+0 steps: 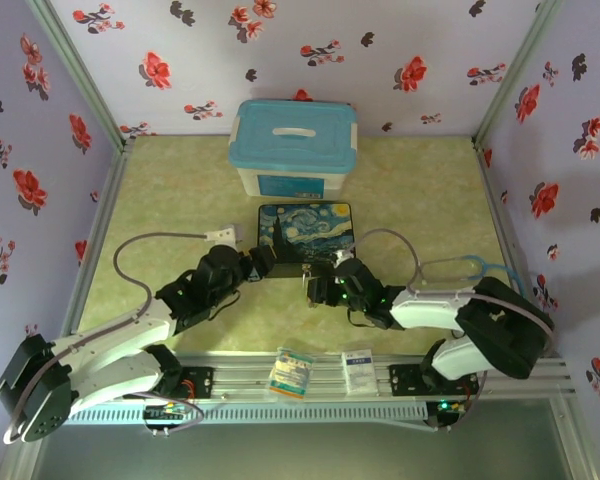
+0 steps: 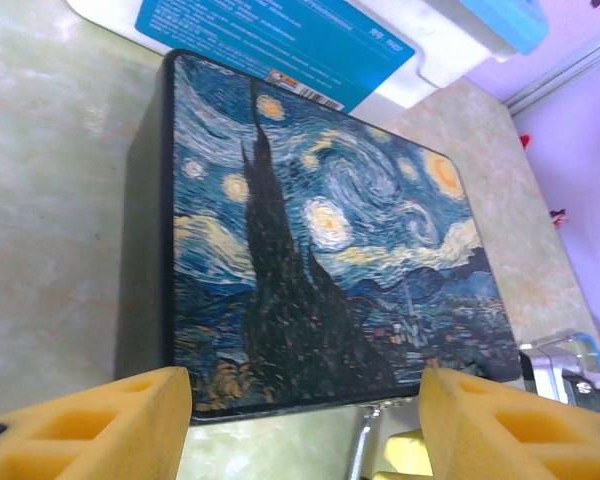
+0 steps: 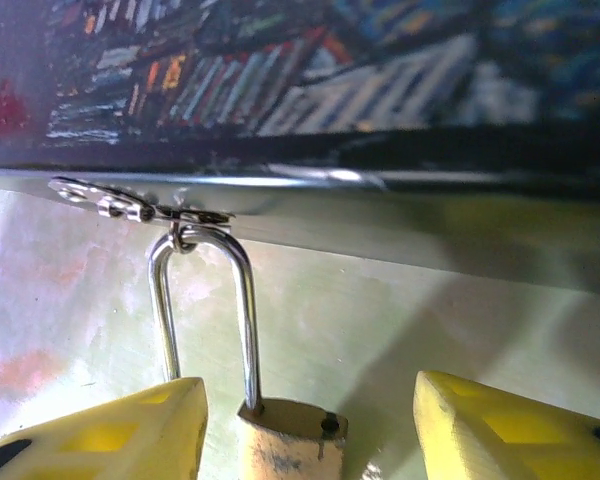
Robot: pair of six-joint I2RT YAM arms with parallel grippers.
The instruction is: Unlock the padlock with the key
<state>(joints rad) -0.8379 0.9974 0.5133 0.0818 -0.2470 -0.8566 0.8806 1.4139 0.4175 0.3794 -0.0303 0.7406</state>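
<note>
Hanging from the small metal clasp point(image 3: 130, 205) on the near side of the painted box point(image 1: 305, 232), the padlock point(image 3: 280, 440) has its thin silvery shackle point(image 3: 245, 320) threaded through the clasp's loop. Its brass body points down toward the right wrist camera. One leg of the shackle runs into the body, while the other passes behind a yellow pad, so whether it is locked cannot be told.

The right gripper point(image 3: 308, 385) is spread open, its pads point(image 3: 520, 430) on either side of the padlock body. They do not press it, and there is clear space on the wider side.

The left gripper point(image 2: 302, 385) is also open. Its yellow pads point(image 2: 90, 425) are wide apart at the box's near left corner, holding nothing.

The box lies flat near the middle of the table point(image 1: 180, 200). Just behind it, toward the far edge, stands a blue-lidded plastic container point(image 1: 293, 145).
</note>
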